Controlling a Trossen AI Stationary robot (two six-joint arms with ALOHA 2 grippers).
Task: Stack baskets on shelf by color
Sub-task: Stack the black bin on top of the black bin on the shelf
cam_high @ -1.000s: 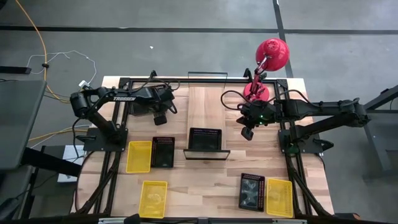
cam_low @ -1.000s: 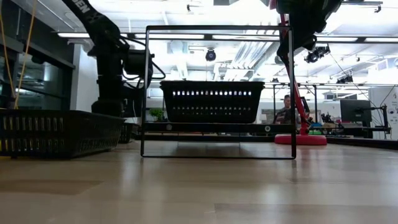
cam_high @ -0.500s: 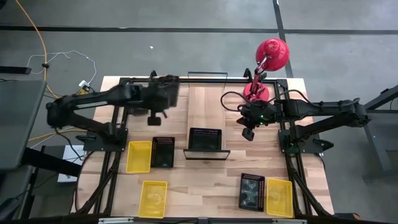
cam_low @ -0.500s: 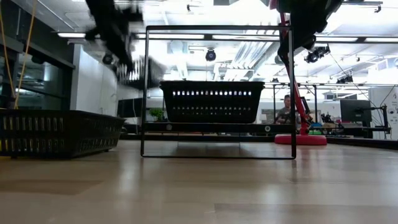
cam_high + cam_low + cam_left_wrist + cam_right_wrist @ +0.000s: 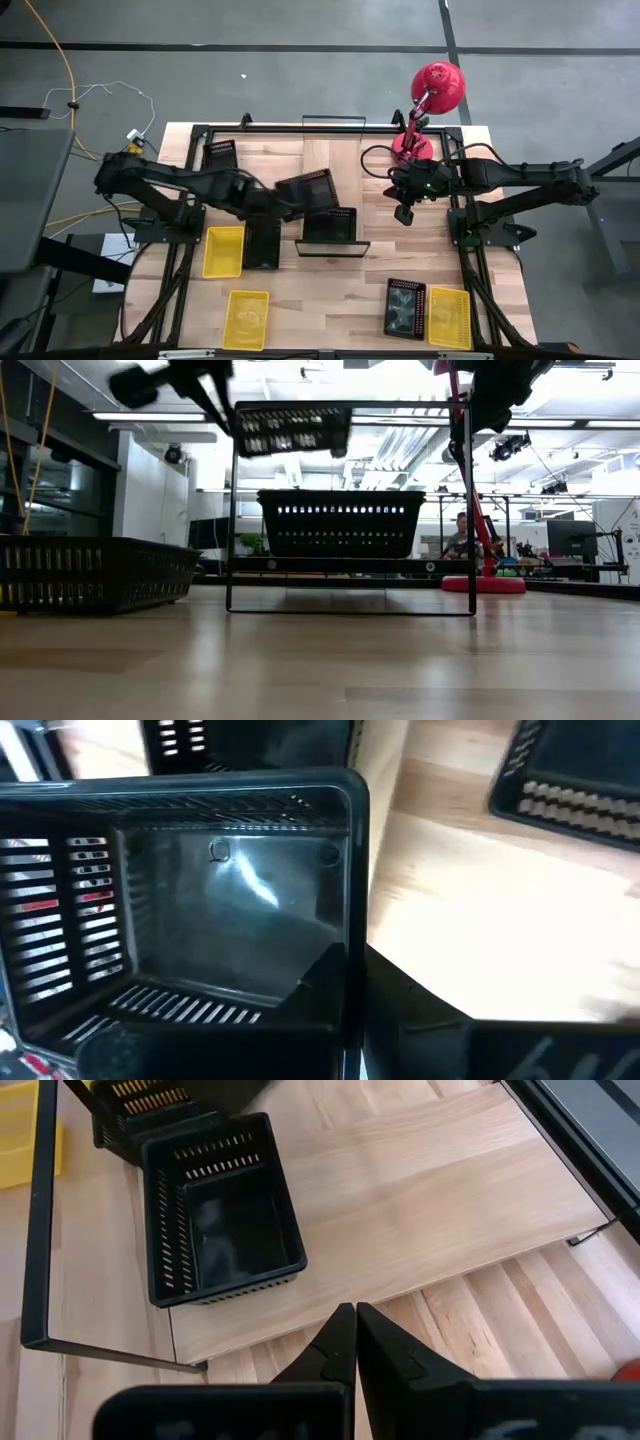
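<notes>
Your left gripper point(image 5: 283, 197) is clamped on a black basket point(image 5: 308, 190), carried in the air above the near end of the shelf point(image 5: 331, 160), mouth up, slightly tilted, its long axis skewed to the board's. Just beside it, a second black basket point(image 5: 331, 224) rests on that end, lying crosswise. Your right gripper point(image 5: 355, 1342) hovers beside the shelf, fingers pressed together, empty.

A robotics lab or open workshop hall: grey concrete floor point(image 5: 300, 70) around the planked wooden table point(image 5: 345, 290), loose orange cable point(image 5: 62, 60), ceiling strip lights point(image 5: 590, 423), a seated person point(image 5: 460, 538) among monitors behind
</notes>
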